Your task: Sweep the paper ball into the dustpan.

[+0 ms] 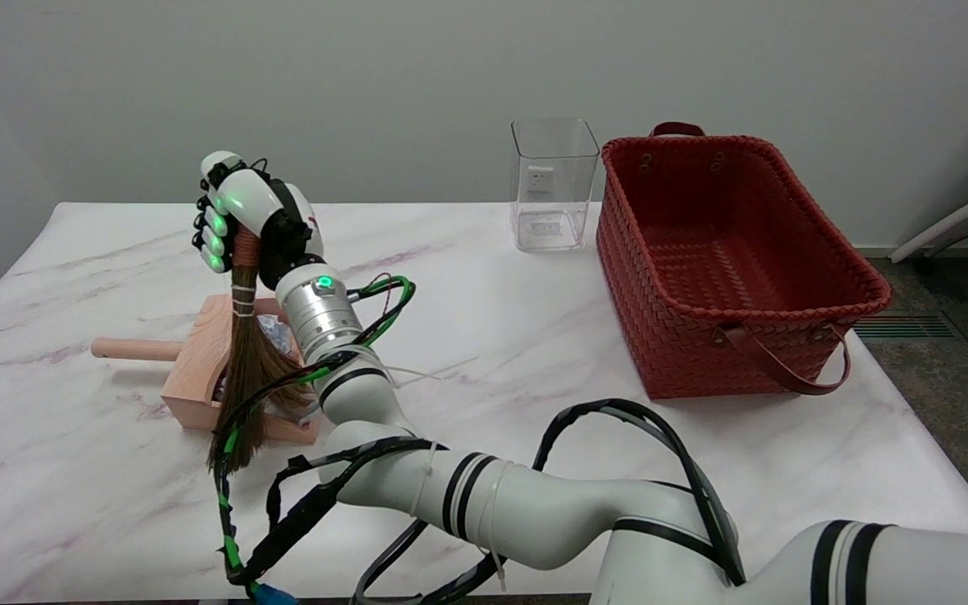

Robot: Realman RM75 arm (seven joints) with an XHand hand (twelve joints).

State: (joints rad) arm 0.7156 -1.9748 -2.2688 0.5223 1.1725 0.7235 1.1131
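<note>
1. The right hand (242,220) grips the top of a small broom (242,370), with its fingers wrapped around the handle.
2. The broom hangs down from the hand. Its brown bristles fan out in front of the dustpan (198,370), and their tips are near the worktop (484,336).
3. The dustpan is a wooden box with a round handle that sticks out to the left. It sits flat on the worktop.
4. The paper ball (276,332) is inside the dustpan. Only a small white bit shows, between the broom and the arm. The rest is hidden.
5. A clear jar (553,185) stands at the back of the worktop. I cannot see anything in it.
6. A red basket (728,260) sits just to the right of the jar. It has a handle at each end. Only its woven bottom shows inside.
7. The jar and the basket are well apart from the dustpan.
</note>
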